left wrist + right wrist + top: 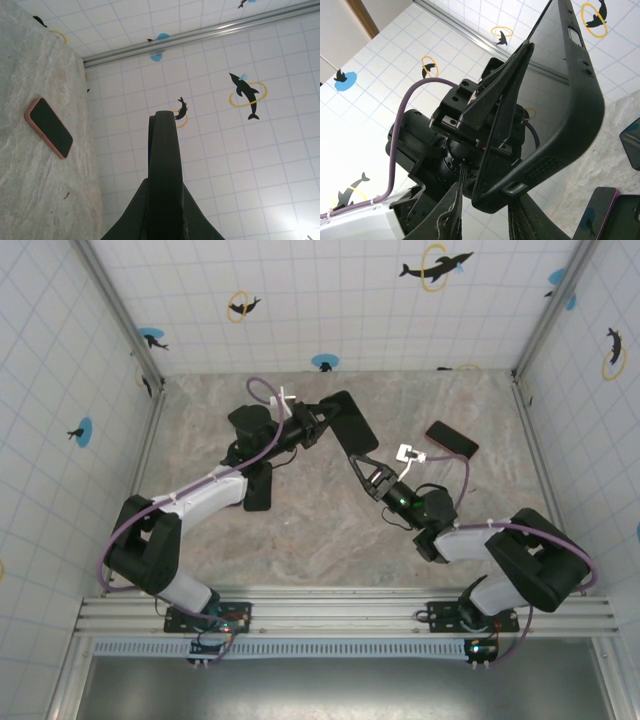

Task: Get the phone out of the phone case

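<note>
The black phone case [349, 421] with the phone in it is held up off the table, and my left gripper [318, 426] is shut on it. In the left wrist view the case [163, 150] stands edge-on between that gripper's [164, 195] fingers. My right gripper [368, 462] reaches up to the case's near end. In the right wrist view its fingers [454, 212] straddle the lower corner of the case [570, 105], with a narrow gap showing on the left side. The right gripper [490, 217] has just opened to let go of that corner.
A phone in a pink case [452, 438] lies on the table at the right, also in the left wrist view as the pink-cased phone [48, 127]. A dark phone [258, 486] lies under the left arm. Tiled walls close off three sides.
</note>
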`<state>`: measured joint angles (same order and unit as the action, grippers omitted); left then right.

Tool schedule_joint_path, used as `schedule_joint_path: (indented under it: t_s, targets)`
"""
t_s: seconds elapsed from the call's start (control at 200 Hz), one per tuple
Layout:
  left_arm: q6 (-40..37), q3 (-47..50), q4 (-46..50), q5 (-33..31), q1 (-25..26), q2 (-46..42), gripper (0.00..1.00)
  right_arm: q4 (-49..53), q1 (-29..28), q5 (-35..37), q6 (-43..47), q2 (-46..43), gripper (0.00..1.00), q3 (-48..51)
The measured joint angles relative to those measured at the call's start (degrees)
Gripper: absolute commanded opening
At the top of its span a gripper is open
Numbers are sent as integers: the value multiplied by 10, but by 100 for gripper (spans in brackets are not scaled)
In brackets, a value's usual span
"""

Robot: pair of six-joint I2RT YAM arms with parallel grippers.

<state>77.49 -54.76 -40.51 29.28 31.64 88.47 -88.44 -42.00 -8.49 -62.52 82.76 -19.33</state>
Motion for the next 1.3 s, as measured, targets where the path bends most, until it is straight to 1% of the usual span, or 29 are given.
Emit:
schedule_joint_path:
  t_s: [0.05,0.31,0.385,0.425,0.495,0.666,0.716,0.791,0.921,0.981,1.156,1.301]
  targets:
    - [6,0,-3,0,1,0,11,0,0,-3,1,0,20,0]
    - [22,0,-6,-5,8,0,11,0,0,-7,28,-4,18,0]
    - [26,0,-9,-6,10,0,9,0,3,-12,33,-6,16,0]
    - [28,0,-12,-7,10,0,9,3,4,-15,37,-9,13,0]
    - [36,0,-17,-13,11,0,9,14,5,-23,45,-17,11,0]
    - [47,0,-24,-3,22,-3,8,60,29,-15,63,-21,11,0]
    - [49,0,-24,2,25,-4,7,74,33,-11,68,-23,12,0]
    - [49,0,-23,7,30,-6,8,85,34,-13,77,-25,19,0]
    - [42,-3,-12,7,29,-7,7,83,34,-46,90,-25,31,0]
    - [35,-7,-3,6,29,-7,7,73,33,-63,94,-25,35,0]
    - [17,-23,11,-2,25,-7,6,29,26,-85,96,-26,40,1]
    - [5,-31,15,-8,19,-7,6,8,25,-84,92,-38,41,9]
